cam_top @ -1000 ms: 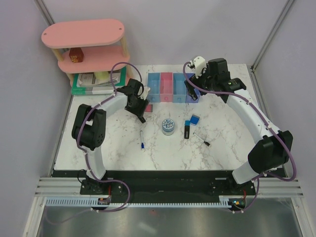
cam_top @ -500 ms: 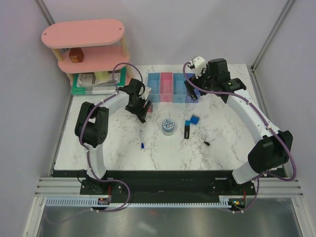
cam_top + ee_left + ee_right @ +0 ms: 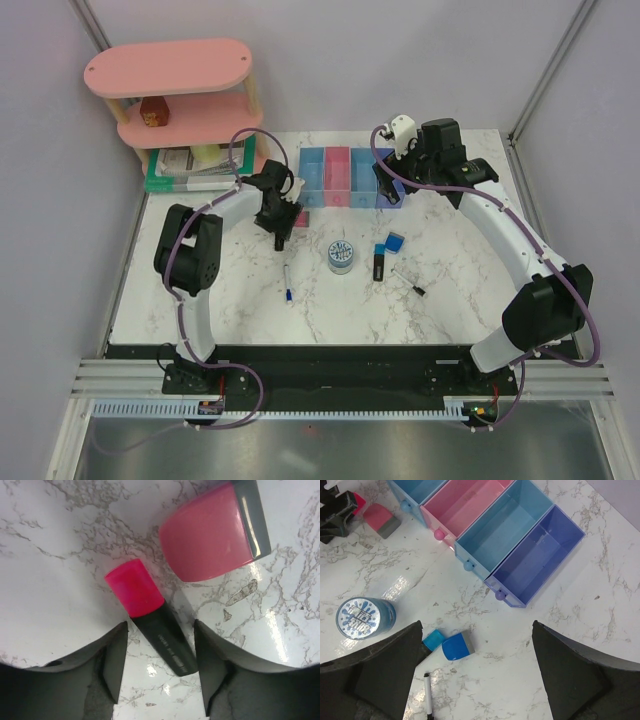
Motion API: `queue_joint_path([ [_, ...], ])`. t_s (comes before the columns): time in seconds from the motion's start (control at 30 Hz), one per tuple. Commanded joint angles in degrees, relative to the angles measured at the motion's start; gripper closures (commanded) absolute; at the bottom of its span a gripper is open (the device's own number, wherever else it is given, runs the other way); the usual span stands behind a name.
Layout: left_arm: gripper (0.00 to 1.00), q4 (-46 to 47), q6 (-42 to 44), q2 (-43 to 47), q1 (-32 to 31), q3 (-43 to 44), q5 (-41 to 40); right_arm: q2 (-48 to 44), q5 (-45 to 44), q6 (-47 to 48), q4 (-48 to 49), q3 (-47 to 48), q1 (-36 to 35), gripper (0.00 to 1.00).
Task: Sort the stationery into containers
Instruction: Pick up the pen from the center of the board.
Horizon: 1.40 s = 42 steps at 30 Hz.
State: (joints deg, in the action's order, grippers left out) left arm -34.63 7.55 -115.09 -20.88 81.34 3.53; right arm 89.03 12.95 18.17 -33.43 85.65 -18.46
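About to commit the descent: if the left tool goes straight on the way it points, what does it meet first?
The pink-capped marker, lying on the table between the left tool fingers. They would likely straddle it and reach the tabletop. The pink eraser lies beyond, apart.

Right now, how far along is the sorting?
Done: nothing, the four bins look empty. In hand: left gripper stands open astride the pink-capped marker, not gripping. Left: that marker, pink eraser, tin, blue block, blue-capped marker, white pen, thin black pen.
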Motion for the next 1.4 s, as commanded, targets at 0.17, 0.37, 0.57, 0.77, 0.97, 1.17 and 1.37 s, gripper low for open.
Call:
queue_joint_path([
  [0.17, 0.98, -1.3, -0.3, -2.6, -0.3, 1.5, 1.5, -1.6, 1.7, -1.4, 1.4, 0.2, 0.2, 0.02],
  [0.37, 0.98, -1.4, 0.7, -0.5, -0.2, 0.6, 2.9, -2.0, 1.6, -1.5, 1.4, 0.3, 0.2, 0.02],
  [0.57, 0.98, -1.7, 2.5, 4.9, -0.1, 0.3, 4.7, -2.4, 1.6, -1.6, 1.4, 0.1, 0.3, 0.02],
  [0.77, 0.98, -3.1, 4.2, 9.6, 0.0, 1.1, 6.4, -2.5, 1.5, -1.8, 1.3, 0.1, 0.3, 0.02],
  [0.97, 0.98, -4.8, 6.2, 13.4, 0.0, 5.0, 11.1, -2.5, 1.2, -1.7, 1.1, 0.3, 0.2, 0.02],
  [1.17, 0.98, -1.5, 1.8, 11.6, 0.4, 14.4, 16.4, -1.8, 0.4, -1.4, 1.2, -1.1, 0.3, 0.02],
  [1.37, 0.98, 2.2, -2.4, 2.2, 0.6, 25.3, 17.6, -0.7, 1.0, -0.8, 1.4, -5.5, 0.3, 0.02],
])
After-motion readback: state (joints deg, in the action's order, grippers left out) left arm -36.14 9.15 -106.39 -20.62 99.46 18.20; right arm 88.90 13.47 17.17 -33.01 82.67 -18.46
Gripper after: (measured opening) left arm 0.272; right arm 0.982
